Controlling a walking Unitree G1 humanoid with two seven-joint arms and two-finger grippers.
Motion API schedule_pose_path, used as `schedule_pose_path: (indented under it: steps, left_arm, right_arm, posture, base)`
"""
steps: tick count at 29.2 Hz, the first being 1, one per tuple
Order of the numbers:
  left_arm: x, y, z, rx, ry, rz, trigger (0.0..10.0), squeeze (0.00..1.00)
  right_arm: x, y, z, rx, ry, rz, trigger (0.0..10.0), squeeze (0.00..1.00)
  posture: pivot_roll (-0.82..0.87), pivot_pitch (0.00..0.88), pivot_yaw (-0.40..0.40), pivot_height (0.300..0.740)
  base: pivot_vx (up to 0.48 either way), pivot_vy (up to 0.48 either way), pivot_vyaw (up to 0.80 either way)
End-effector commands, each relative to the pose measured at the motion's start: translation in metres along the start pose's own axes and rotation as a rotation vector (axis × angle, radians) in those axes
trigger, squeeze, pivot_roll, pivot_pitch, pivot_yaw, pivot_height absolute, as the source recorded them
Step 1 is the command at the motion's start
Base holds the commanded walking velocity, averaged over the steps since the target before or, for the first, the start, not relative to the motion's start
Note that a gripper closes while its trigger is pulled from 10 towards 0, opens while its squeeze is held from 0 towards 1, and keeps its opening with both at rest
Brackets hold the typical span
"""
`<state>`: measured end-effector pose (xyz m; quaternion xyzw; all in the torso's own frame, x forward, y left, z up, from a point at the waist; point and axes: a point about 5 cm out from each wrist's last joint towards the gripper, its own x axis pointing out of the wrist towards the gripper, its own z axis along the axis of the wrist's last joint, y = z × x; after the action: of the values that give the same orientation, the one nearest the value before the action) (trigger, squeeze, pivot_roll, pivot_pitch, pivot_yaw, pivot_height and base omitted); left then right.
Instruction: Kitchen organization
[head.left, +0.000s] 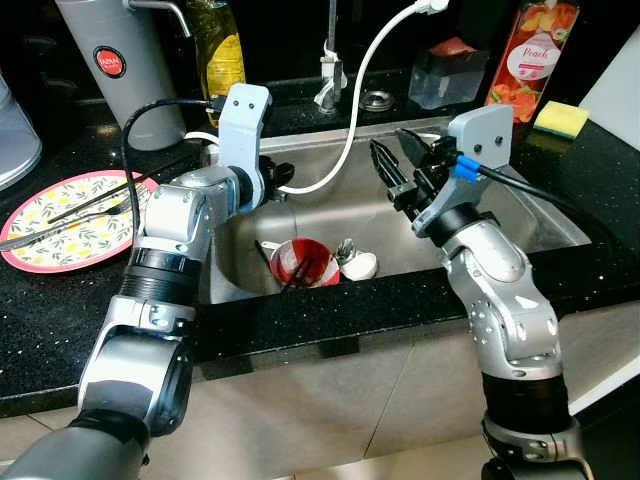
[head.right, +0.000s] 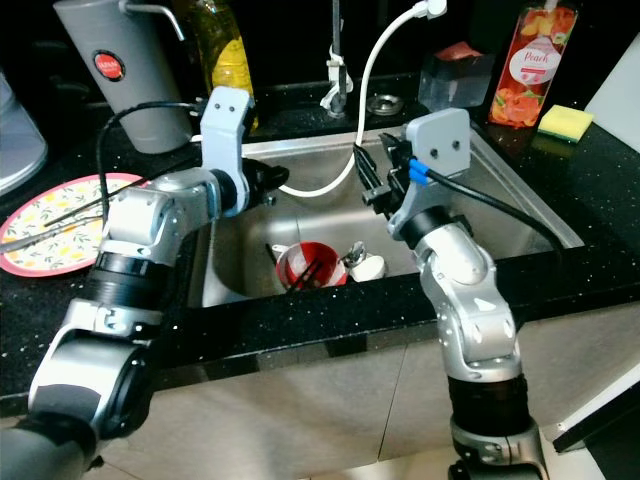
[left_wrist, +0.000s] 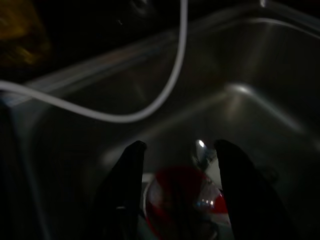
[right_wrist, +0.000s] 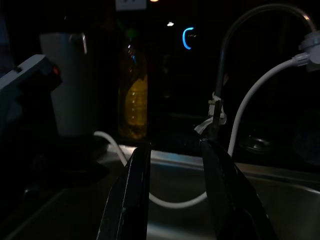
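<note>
Sink: steel basin set in a black speckled counter, both arms reaching over it.
Red bowl: on the sink floor near the front wall, dark utensils resting across it.
White cup: touching the red bowl on its right side, a metal spoon leaning over it.
Left gripper: over the left part of the basin, pointed nearly level to the right; fingers spread wide, nothing between them.
Red bowl relative to left gripper: below and ahead, framed between the two fingers in the left wrist view, not touched.
Right gripper: raised above the middle of the basin, aimed toward the back wall and faucet; fingers parted, holding nothing.
Red bowl relative to right gripper: lower and nearer the front edge, well apart.
White hose: hanging from above, looping across the basin toward the left wrist.
Patterned plate: on the counter left of the sink, utensils lying on it.
Behind the sink: grey kettle, yellow bottle, peach drink bottle, yellow sponge.
</note>
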<state>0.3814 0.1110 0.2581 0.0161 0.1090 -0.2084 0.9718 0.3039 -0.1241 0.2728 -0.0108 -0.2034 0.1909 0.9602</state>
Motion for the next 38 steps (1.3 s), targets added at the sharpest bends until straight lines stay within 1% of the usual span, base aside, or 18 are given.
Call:
schedule_pose_path:
  steps: [1, 2, 3, 4, 5, 8, 11, 13, 14, 15, 16, 17, 21, 22, 25, 29, 36, 38]
  left_arm:
    - [-0.006, -0.002, 0.015, 0.041, -0.143, 0.049, 10.0, 0.00]
    - [-0.013, -0.001, 0.026, 0.042, -0.246, 0.088, 10.0, 0.00]
    - [-0.013, -0.001, 0.026, 0.042, -0.246, 0.088, 10.0, 0.00]
    - [-0.020, -0.003, 0.034, 0.034, -0.323, 0.108, 10.0, 0.00]
    - [-0.025, -0.006, 0.036, 0.022, -0.364, 0.115, 10.0, 0.00]
    - [-0.031, -0.011, 0.035, -0.010, -0.381, 0.111, 10.0, 0.00]
    - [-0.034, -0.013, 0.034, -0.007, -0.398, 0.116, 10.0, 0.00]
    - [-0.048, -0.019, 0.035, 0.055, -0.479, 0.130, 10.0, 0.00]
    - [-0.048, -0.019, 0.035, 0.055, -0.479, 0.130, 10.0, 0.00]
    - [-0.054, -0.024, 0.034, 0.080, -0.509, 0.126, 10.0, 0.00]
    - [-0.054, -0.024, 0.034, 0.080, -0.509, 0.126, 10.0, 0.00]
    - [-0.058, -0.027, 0.032, 0.104, -0.525, 0.121, 10.0, 0.00]
    - [-0.059, -0.029, 0.030, 0.115, -0.530, 0.117, 10.0, 0.00]
    - [-0.061, -0.032, 0.026, 0.116, -0.538, 0.126, 10.0, 0.00]
    - [-0.064, -0.035, 0.022, 0.112, -0.551, 0.146, 10.0, 0.00]
    - [-0.066, -0.031, 0.019, 0.114, -0.556, 0.168, 10.0, 0.00]
    - [-0.067, -0.027, 0.017, 0.110, -0.564, 0.190, 10.0, 0.00]
    - [-0.067, -0.026, 0.017, 0.111, -0.563, 0.189, 10.0, 0.00]
  right_arm:
    - [0.000, 0.005, 0.002, 0.033, -0.018, -0.012, 10.0, 0.00]
    - [0.002, 0.006, 0.002, 0.047, -0.028, -0.035, 10.0, 0.00]
    - [0.002, 0.006, 0.002, 0.047, -0.028, -0.035, 10.0, 0.00]
    - [0.003, 0.005, 0.003, 0.058, -0.039, -0.060, 10.0, 0.00]
    - [0.006, 0.005, 0.004, 0.066, -0.050, -0.084, 10.0, 0.00]
    - [0.009, 0.005, 0.006, 0.064, -0.066, -0.108, 10.0, 0.00]
    - [0.010, 0.006, 0.006, 0.060, -0.069, -0.113, 10.0, 0.00]
    - [0.011, 0.009, 0.005, 0.073, -0.066, -0.126, 10.0, 0.00]
    - [0.011, 0.009, 0.005, 0.073, -0.066, -0.126, 10.0, 0.00]
    - [0.011, 0.010, 0.003, 0.081, -0.061, -0.134, 10.0, 0.00]
    - [0.011, 0.010, 0.003, 0.081, -0.061, -0.134, 10.0, 0.00]
    - [0.011, 0.011, 0.001, 0.089, -0.053, -0.141, 10.0, 0.00]
    - [0.011, 0.010, 0.000, 0.093, -0.047, -0.145, 10.0, 0.00]
    - [0.012, 0.010, -0.001, 0.094, -0.041, -0.143, 10.0, 0.00]
    - [0.015, 0.009, -0.001, 0.093, -0.035, -0.135, 10.0, 0.00]
    - [0.020, 0.011, -0.001, 0.094, -0.036, -0.117, 10.0, 0.00]
    - [0.022, 0.011, -0.001, 0.085, -0.035, -0.103, 10.0, 0.00]
    - [0.022, 0.010, -0.001, 0.082, -0.037, -0.110, 10.0, 0.00]
  posture:
    - [0.07, 0.040, 0.050, 0.740]
    - [0.07, 0.040, 0.050, 0.740]
    - [0.07, 0.040, 0.050, 0.740]
    - [0.07, 0.040, 0.050, 0.740]
    - [0.07, 0.032, 0.047, 0.740]
    - [0.08, 0.032, 0.047, 0.740]
    - [0.08, 0.032, 0.047, 0.740]
    - [0.09, 0.038, 0.038, 0.740]
    - [0.09, 0.038, 0.038, 0.740]
    - [0.09, 0.035, 0.027, 0.740]
    - [0.09, 0.035, 0.027, 0.740]
    - [0.09, 0.032, 0.018, 0.740]
    - [0.09, 0.032, 0.018, 0.740]
    - [0.09, 0.026, -0.020, 0.740]
    - [0.09, 0.023, -0.030, 0.740]
    - [0.09, 0.007, -0.053, 0.740]
    - [0.09, 0.000, -0.054, 0.740]
    - [0.08, 0.000, -0.037, 0.740]
  base:
    - [0.000, 0.000, 0.00]
    - [0.000, 0.000, 0.00]
    - [0.000, 0.000, 0.00]
    - [0.000, 0.000, 0.00]
    - [0.000, 0.000, 0.00]
    - [0.000, 0.000, 0.00]
    - [0.000, 0.000, 0.00]
    - [0.000, 0.000, 0.00]
    - [0.000, 0.000, 0.00]
    - [0.000, 0.000, 0.00]
    - [0.000, 0.000, 0.00]
    - [0.000, 0.000, 0.00]
    - [0.000, 0.000, 0.00]
    - [0.000, 0.000, 0.00]
    - [0.000, 0.000, 0.00]
    - [0.000, 0.000, 0.00]
    - [0.000, 0.000, 0.00]
    - [0.000, 0.000, 0.00]
